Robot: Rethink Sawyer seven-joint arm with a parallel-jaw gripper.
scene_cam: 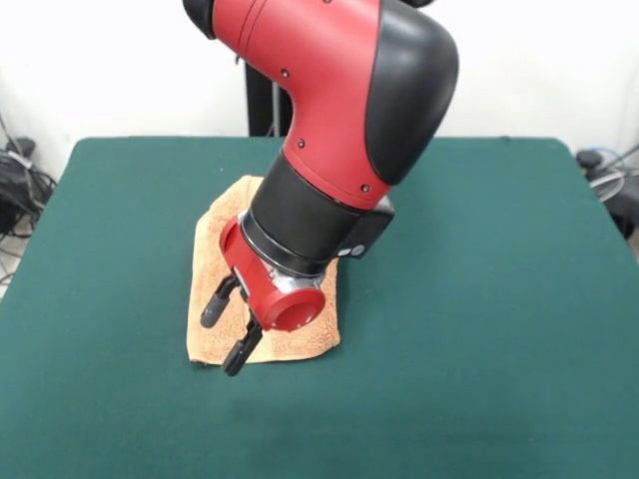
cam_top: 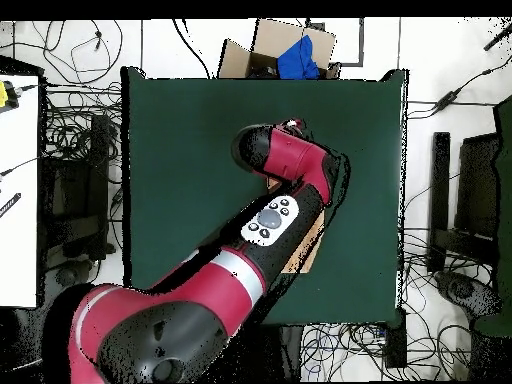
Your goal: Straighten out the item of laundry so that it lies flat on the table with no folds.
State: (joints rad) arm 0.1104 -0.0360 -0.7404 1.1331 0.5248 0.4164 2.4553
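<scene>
The light orange-tan towel (scene_cam: 213, 254) lies on the dark green table (scene_cam: 479, 299), left of centre in the front view, and the arm covers its middle. Its near edge (scene_cam: 300, 346) looks fairly flat. My gripper (scene_cam: 230, 334) points down and leftward at the towel's near left part. Its two black fingers (scene_cam: 218, 302) are spread apart with nothing between them, and the lower fingertip is at the towel's near edge. In the overhead view only small strips of the towel (cam_top: 306, 250) show beside the arm on the table (cam_top: 180, 150), and the gripper is hidden under the arm.
The red and black arm (scene_cam: 339, 120) leans over the towel from the far side. In the overhead view, a cardboard box with blue cloth (cam_top: 290, 52) stands past the table's top edge. Cables lie around the table, and a white surface (cam_top: 18, 200) stands at the left.
</scene>
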